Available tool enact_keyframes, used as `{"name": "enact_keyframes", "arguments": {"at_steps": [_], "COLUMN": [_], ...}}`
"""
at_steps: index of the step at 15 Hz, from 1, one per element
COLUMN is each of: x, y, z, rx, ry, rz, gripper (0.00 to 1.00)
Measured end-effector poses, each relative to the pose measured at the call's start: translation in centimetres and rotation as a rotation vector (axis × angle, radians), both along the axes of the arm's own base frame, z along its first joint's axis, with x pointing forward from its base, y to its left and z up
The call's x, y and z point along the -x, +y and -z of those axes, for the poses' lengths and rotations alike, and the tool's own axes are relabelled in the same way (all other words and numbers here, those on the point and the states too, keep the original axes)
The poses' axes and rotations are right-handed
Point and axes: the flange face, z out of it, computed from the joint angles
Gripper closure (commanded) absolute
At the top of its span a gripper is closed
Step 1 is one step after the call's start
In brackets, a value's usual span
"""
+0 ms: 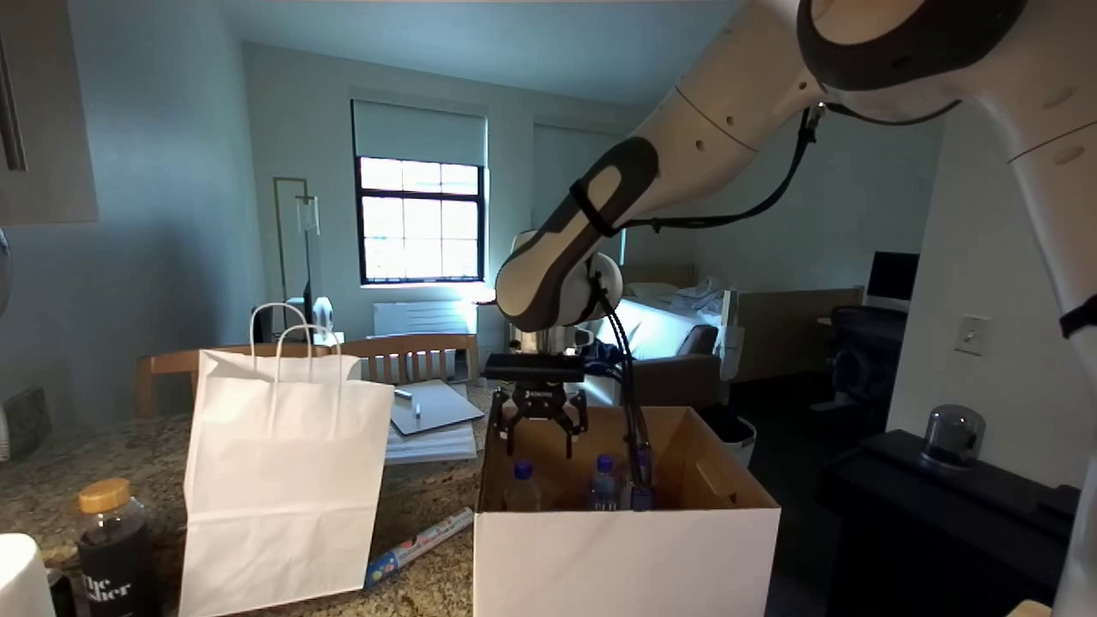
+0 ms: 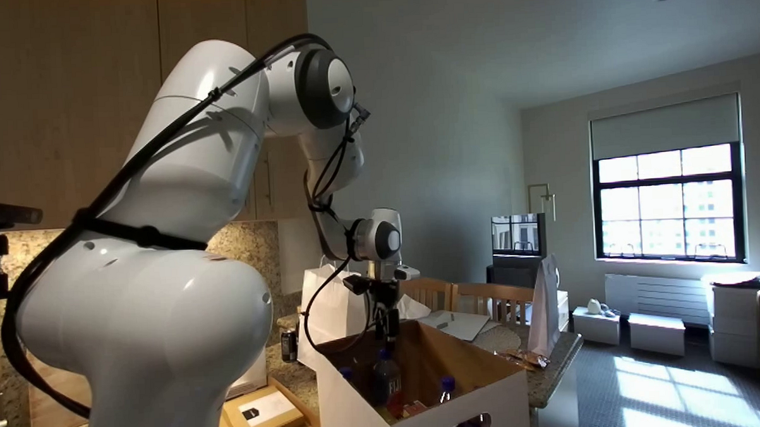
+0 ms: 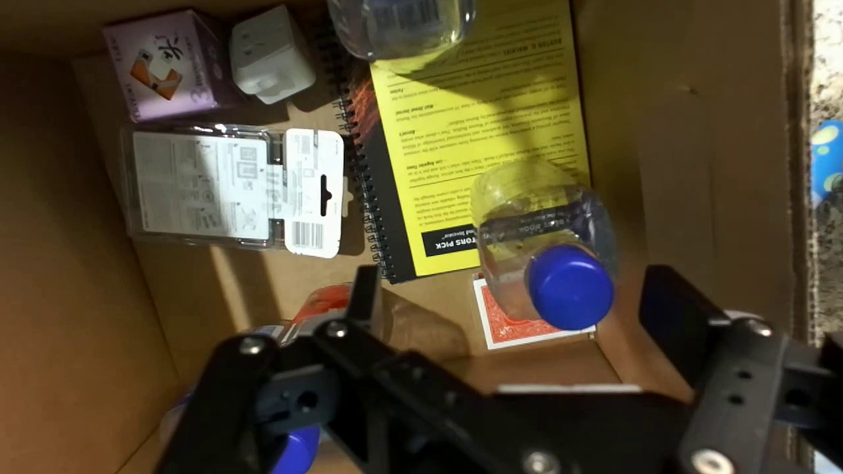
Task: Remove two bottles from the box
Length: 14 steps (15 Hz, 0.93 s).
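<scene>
My gripper [image 1: 540, 446] status: jaws spread wide, unloaded. Orientation: fingers [image 3: 364, 299] down, posn'd over the open top of the box [image 1: 626, 561]. Task items: min. 3 btls [image 1: 604, 487] w/ blue caps [image 1: 523, 470], inside box, caps up, visible in both exterior views; FIJI label [image 2: 395, 385] legible on 1. Ref. wrist view: (a) cap of 1 clear btl [image 3: 540, 217] shows in the gap btwn my fingertips; (b) 2nd btl [image 3: 402, 26] is cut off at top of view; (c) 3rd btl [image 3: 326, 299], w/ reddish label, is partly hidden behind 1 of my fingers. Addl. contents, same view: spiral bk [image 3: 487, 125] w/ yellow cover, red card [image 3: 504, 332], blister pk [image 3: 201, 184], white cube [image 3: 271, 59], purple ctn [image 3: 168, 72]. Blister pk lies just beside bk; cube & ctn sit side by side; card shows partly behind btl (a). Surroundings, in an exterior view: white bag [image 1: 287, 480] stands on counter [image 1: 428, 591] beside box; tube [image 1: 420, 547] lies btwn bag & box.
</scene>
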Motion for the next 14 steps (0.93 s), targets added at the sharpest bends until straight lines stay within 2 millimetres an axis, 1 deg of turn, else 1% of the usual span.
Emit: {"name": "enact_keyframes", "arguments": {"at_steps": [4, 10, 14], "x": [-0.4, -1.9, -2.4], "y": [-0.4, 1.0, 1.2], "z": [1.0, 1.2, 1.8], "rx": [0.004, -0.008, -0.004], "ry": [0.001, -0.043, -0.043], "rz": [0.006, -0.009, -0.011], "gripper": [0.00, 0.00, 0.00]}}
